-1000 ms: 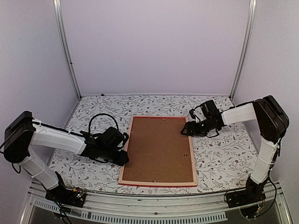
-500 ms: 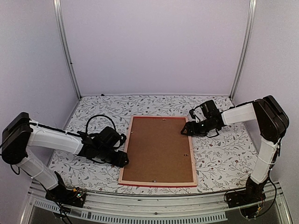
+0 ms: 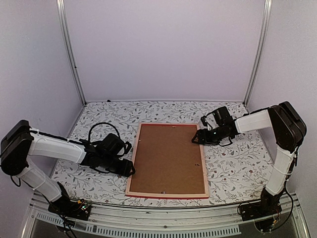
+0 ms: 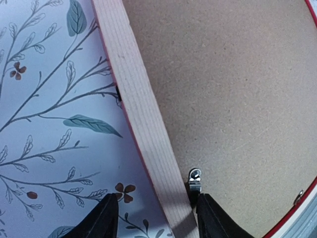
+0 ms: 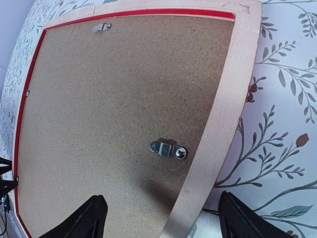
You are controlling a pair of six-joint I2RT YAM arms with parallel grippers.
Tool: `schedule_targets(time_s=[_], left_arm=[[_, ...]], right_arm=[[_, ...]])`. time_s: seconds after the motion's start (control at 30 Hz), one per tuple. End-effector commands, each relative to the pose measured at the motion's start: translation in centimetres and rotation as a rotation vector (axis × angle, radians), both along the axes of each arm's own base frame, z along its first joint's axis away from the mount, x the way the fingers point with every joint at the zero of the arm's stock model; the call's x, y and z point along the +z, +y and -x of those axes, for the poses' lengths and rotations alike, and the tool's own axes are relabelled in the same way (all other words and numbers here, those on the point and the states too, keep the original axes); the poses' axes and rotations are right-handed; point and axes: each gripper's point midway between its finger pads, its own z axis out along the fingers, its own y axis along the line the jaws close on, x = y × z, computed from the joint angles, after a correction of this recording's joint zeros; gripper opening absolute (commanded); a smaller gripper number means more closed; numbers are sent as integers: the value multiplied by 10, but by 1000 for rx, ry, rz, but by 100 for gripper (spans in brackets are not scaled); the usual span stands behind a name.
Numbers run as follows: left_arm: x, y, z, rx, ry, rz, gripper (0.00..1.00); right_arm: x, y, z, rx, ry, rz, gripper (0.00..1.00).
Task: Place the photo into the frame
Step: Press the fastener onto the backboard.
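The frame lies face down in the middle of the table, pale wood back up, with a thin red line along its edges. A plain brown backing board fills it, so the photo is hidden. My left gripper is at the frame's left rail near the front corner. It is open, and its fingers straddle the pale rail without touching it, beside a small metal clip. My right gripper hovers open over the far right corner, its wide-spread fingertips either side of the right rail and a metal clip.
A floral cloth covers the table. Purple walls and two metal uprights close the back and sides. A black cable loop arches over my left wrist. A further clip sits on the backing board's far edge.
My left gripper has opened wider and the left arm has drawn back slightly to the left. The right arm and the frame have not moved.
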Motion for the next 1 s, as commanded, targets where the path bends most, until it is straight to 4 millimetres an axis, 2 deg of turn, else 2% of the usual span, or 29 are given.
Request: schedule_targets(time_s=[0.0, 0.13, 0.3, 0.4, 0.67, 0.8, 0.9, 0.97], left_arm=[[-8, 7, -4, 24, 18, -41, 57], [-10, 14, -11, 48, -8, -105, 55], [-19, 18, -7, 39, -4, -171, 51], [-22, 19, -5, 38, -3, -185, 45], [-7, 14, -17, 67, -63, -138, 29], [8, -1, -24, 58, -96, -47, 24], [15, -10, -28, 43, -100, 4, 23], [17, -15, -30, 32, -95, 25, 29]], right_arm=[[-43, -20, 38, -10, 172, 87, 82], [-43, -20, 38, -11, 172, 86, 82], [-44, -21, 39, -11, 174, 90, 82], [-44, -21, 39, -10, 173, 87, 82], [-43, -21, 39, -11, 174, 86, 82], [-44, -22, 40, -11, 176, 90, 82], [-43, -21, 39, -10, 172, 89, 82], [-42, -21, 39, -10, 171, 88, 82]])
